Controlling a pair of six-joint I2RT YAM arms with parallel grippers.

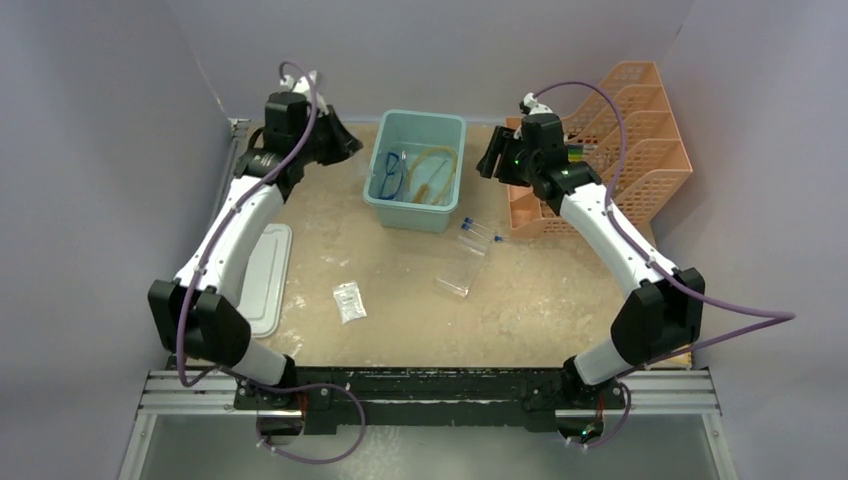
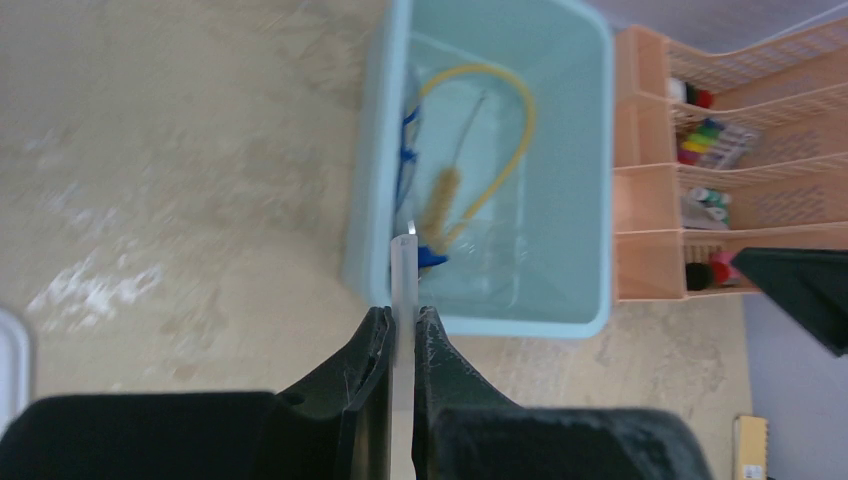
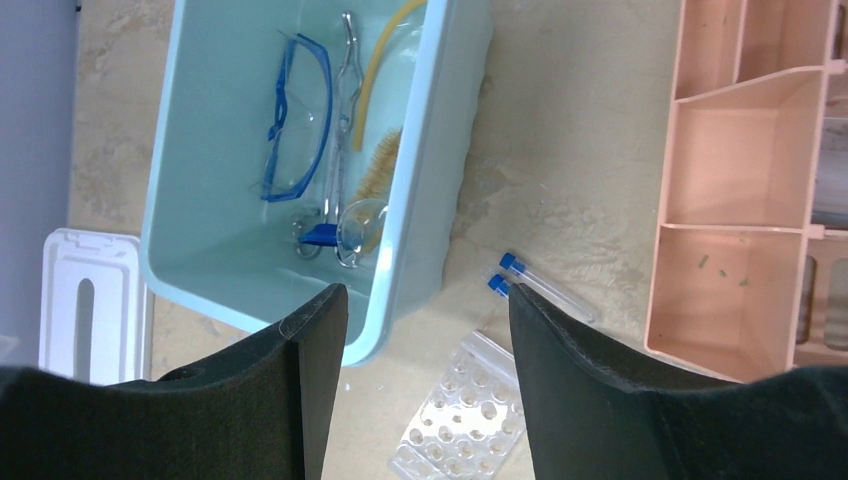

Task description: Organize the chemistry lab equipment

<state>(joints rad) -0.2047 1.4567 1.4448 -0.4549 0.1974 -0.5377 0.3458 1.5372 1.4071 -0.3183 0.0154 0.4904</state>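
The left hand is pinching a thin clear tube near the tabletop's far edge. The right hand is hanging open, empty.

The tabletop carried a blue bin, orange tray, white lid, plastic packet, clear rack and two blue-capped tubes.

Plain pale lavender-grey walls close in a table at the back and both sides. The tabletop is tan, worn and blotched with whitish scuffs. A silver metal rail runs along its near edge. Light is soft and even.
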